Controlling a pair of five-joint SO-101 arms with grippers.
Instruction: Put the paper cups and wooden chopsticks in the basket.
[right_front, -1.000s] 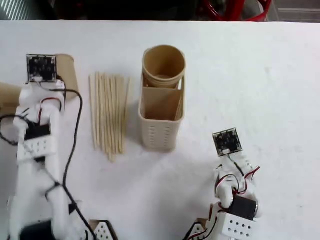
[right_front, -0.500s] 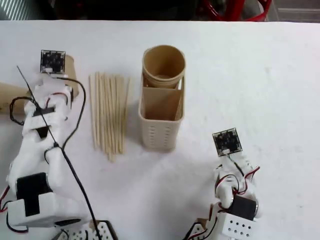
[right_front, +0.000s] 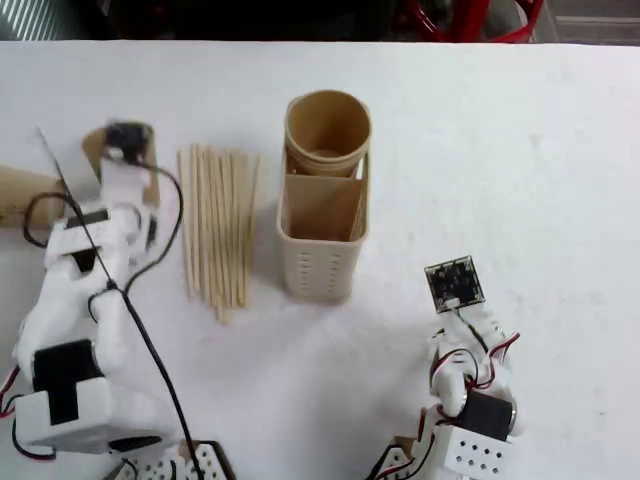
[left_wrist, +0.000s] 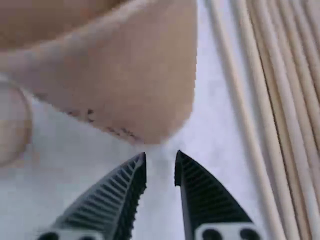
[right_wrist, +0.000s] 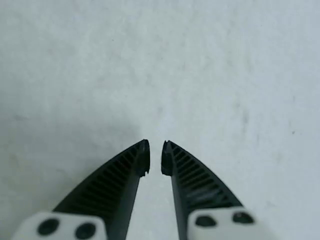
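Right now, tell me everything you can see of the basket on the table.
The basket is a narrow beige box, plastic by the look, standing upright on the white table. A divider splits it into two compartments, and rows of small holes dot its near wall. The far compartment holds a stack of paper cups; the near one looks empty. The chopsticks lie beside it, not touching.

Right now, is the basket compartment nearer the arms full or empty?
Empty. The high view shows bare inner walls there in the basket; stacked paper cups sit in the far compartment, chopsticks lie outside.
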